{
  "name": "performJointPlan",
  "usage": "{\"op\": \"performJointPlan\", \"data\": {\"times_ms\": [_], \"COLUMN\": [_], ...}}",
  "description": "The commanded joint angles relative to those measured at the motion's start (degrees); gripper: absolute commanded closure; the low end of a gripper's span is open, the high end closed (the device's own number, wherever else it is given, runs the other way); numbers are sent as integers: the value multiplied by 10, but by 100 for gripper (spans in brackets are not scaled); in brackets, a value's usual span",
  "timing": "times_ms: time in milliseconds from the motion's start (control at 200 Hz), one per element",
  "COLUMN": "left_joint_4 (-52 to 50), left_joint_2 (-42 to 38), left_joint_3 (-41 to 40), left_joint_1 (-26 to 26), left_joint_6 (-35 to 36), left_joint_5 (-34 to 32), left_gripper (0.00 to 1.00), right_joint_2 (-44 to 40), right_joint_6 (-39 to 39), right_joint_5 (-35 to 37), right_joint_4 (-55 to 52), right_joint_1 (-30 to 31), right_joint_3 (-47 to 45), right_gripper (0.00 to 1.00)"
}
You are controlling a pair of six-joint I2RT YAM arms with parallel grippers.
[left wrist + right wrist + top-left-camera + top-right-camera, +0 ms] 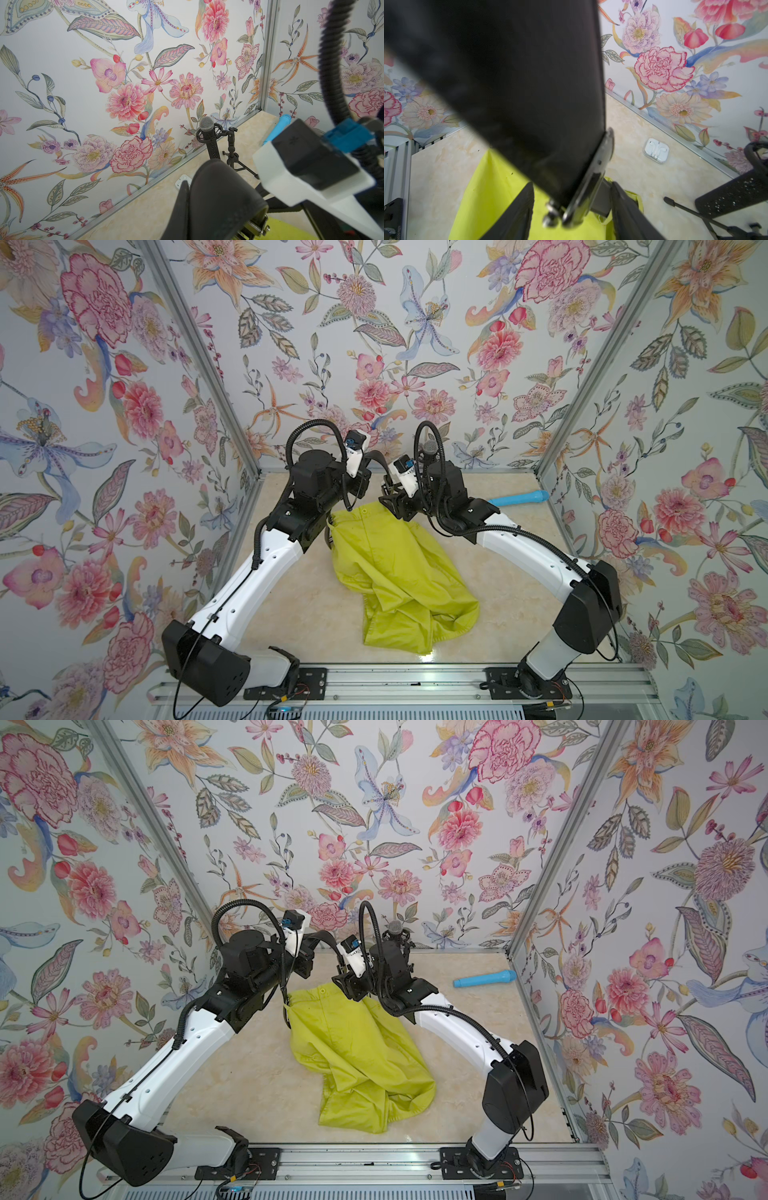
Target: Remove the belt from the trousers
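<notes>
Floral-papered walls box in a cream marbled table, where bright yellow-green thin fabric trousers lie crumpled at its middle. Nearer the table's far edge, a long flat black belt arches between both arms. The left gripper is clamped on it, while the right gripper has its fingers apart around the silver metal buckle.

Both top views look down from high above the near edge of the table and show both the left gripper and the right gripper. Each wrist view looks from very close past its own gripper to the back wall. Both share the microphone beyond them.
</notes>
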Motion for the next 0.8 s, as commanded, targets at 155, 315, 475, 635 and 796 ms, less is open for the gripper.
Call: {"op": "performJointPlan", "data": {"times_ms": [155, 315, 475, 635, 796], "left_joint_4": [97, 115, 114, 60, 44], "left_joint_2": [-77, -89, -76, -47, -23], "left_joint_3": [-106, -160, -163, -102, -71], "left_joint_1": [-3, -3, -9, -73, -111], "left_joint_6": [54, 101, 142, 236, 288], "left_joint_5": [18, 38, 29, -75, -135], "left_gripper": [100, 93, 58, 40, 32], "right_joint_2": [-59, -134, -162, -164, -162], "right_joint_6": [7, -3, -38, -50, -59], "right_joint_5": [103, 161, 247, 299, 310], "right_joint_4": [140, 172, 131, 108, 91], "right_joint_1": [8, 4, 15, 20, 22], "right_joint_3": [-78, -157, -175, -184, -180], "right_gripper": [98, 100, 100, 100, 100]}}
